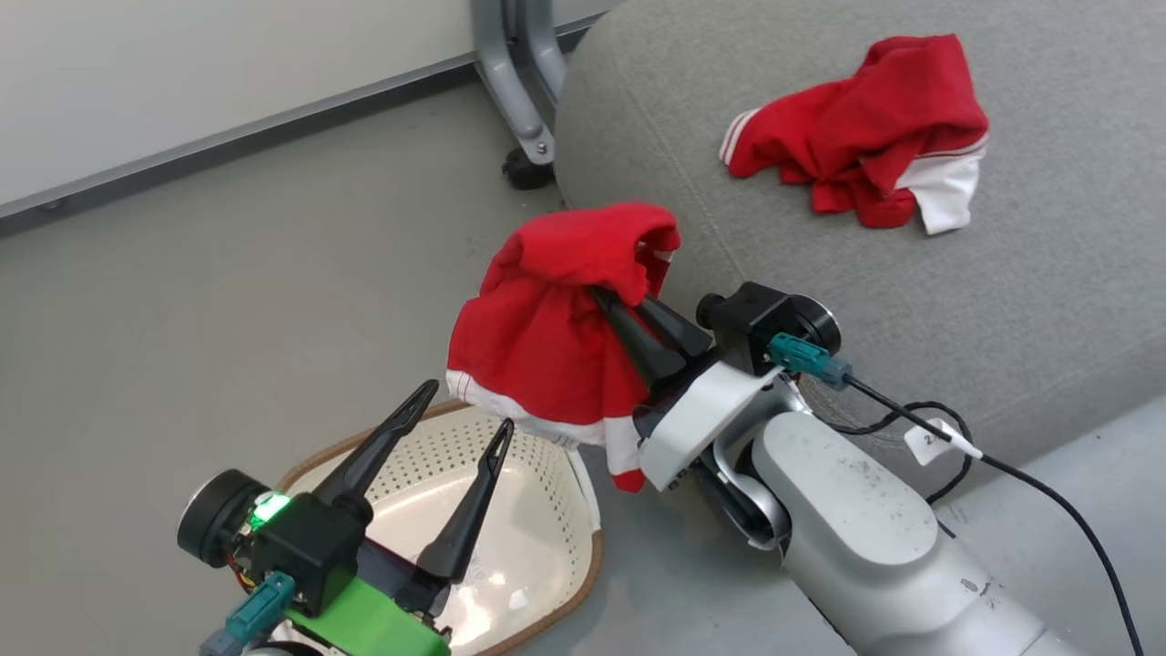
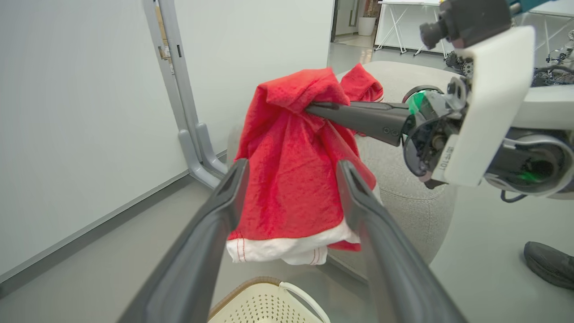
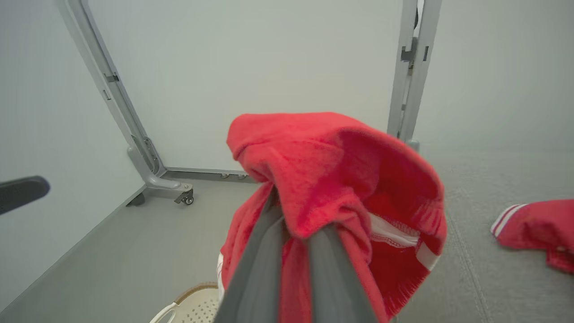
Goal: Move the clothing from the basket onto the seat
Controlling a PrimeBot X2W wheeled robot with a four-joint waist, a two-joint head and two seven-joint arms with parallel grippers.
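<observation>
The right gripper has its two dark fingers pinched together on a bunched fold of a red garment, which hangs clear above the basket, just past the basket's far rim. The white-trimmed hem dangles lowest, close over that rim but not touching it. The left gripper hovers directly over the basket with its fingers spread wide and nothing between them. In the left wrist view the hanging cloth shows in the gap between them, but beyond them and apart.

The basket stands on the grey floor, and what shows of its perforated inside looks bare. Beyond the basket, on the right arm's side, stands the grey seat. A second garment lies crumpled on it, well away from the basket. A person's dark shoe rests on the floor past the seat's corner, far from the basket.

The step in hand appears to be the carry of the last garment, lifted out but not yet over the cushion. The next move likely calls for swinging the right arm away from the basket, until the whole hem is over the seat, and only then parting the fingers, since a loose hem could drape off the edge.

Small dark lettering on the white bracket at the right wrist is tilted and too fine to read. A cable tag begins with what looks like a 2.
</observation>
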